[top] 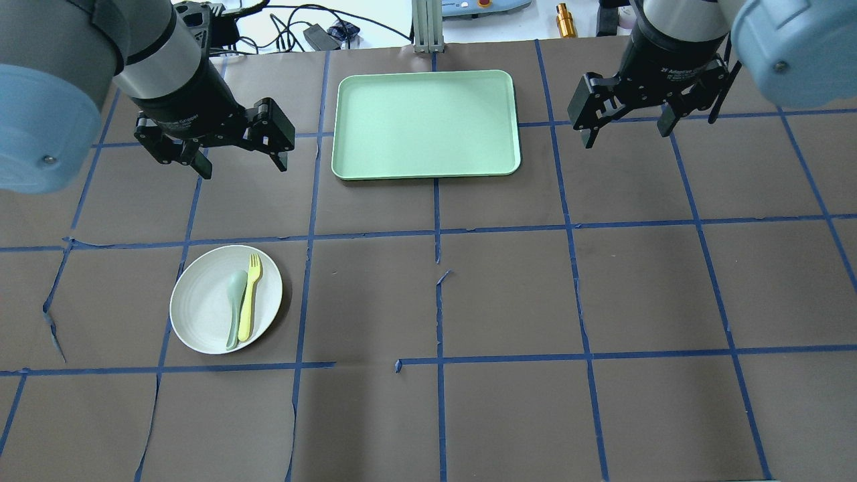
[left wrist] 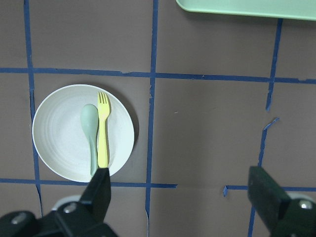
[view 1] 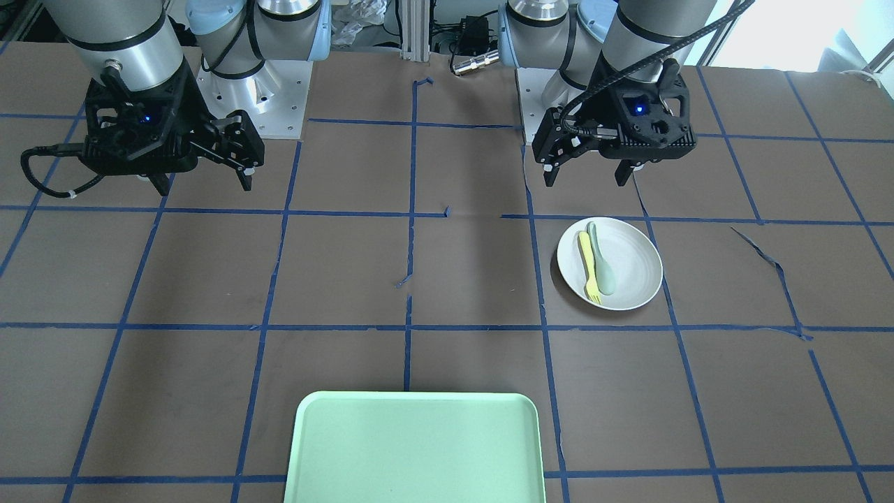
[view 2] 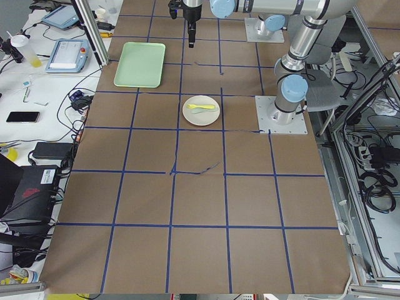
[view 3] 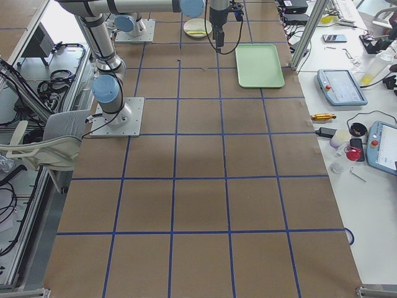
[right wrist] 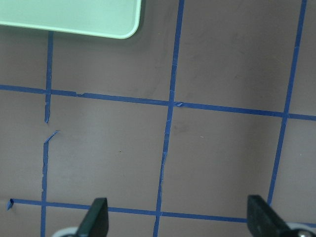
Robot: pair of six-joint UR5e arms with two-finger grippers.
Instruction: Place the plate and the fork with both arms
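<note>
The off-white plate [top: 201, 314] lies on the table's left half, on the right in the front view [view 1: 632, 262], and also shows in the left wrist view [left wrist: 59, 133]. The yellow fork [top: 249, 301] lies on it, tines toward the far side, beside a pale grey-green spoon [top: 234, 308]. The fork also shows in the left wrist view [left wrist: 102, 131]. My left gripper [top: 243, 167] hangs open and empty above the table, beyond the plate and apart from it. My right gripper [top: 628, 136] hangs open and empty over the table's right half, far from the plate.
A mint-green rectangular tray [top: 426, 124] lies at the far middle of the table, between the two grippers; nothing lies in it. Its corner shows in the right wrist view [right wrist: 74, 17]. Blue tape lines grid the brown table cover. Cables and small devices lie beyond the far edge.
</note>
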